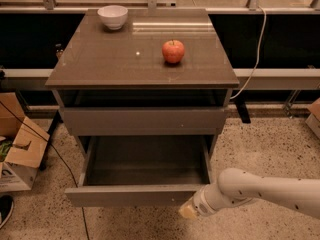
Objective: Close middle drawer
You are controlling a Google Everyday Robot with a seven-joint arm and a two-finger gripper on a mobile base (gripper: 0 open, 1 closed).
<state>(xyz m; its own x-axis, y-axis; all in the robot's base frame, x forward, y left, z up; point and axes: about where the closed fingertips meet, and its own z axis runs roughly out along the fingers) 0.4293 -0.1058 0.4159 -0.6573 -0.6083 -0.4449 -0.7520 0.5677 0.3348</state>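
- The wide, deep grey-brown middle drawer [132, 195] is standing pulled out toward the near side.
- The white arm's tan-tipped gripper [189, 211] is sitting at the drawer front's right end; its grip cannot be told.
- The pushing step is seemingly under way, calling for a straight shove toward the far side.

- Bench [100, 69]: glossy grey-brown top with window glare along its back edge.
- White bowl [112, 16]: upright at the back left of the bench top.
- Red apple [173, 51]: right of centre on the top, well apart from the bowl.
- Upper drawer front [145, 121]: just under the top, with a dark gap above it.
- Cardboard box [22, 151]: on the floor to the left, flaps open.
- White cable [257, 49]: hanging down at the right.
- Speckled floor [270, 144]: around the bench; the gripper [189, 211] is low above it at front right.
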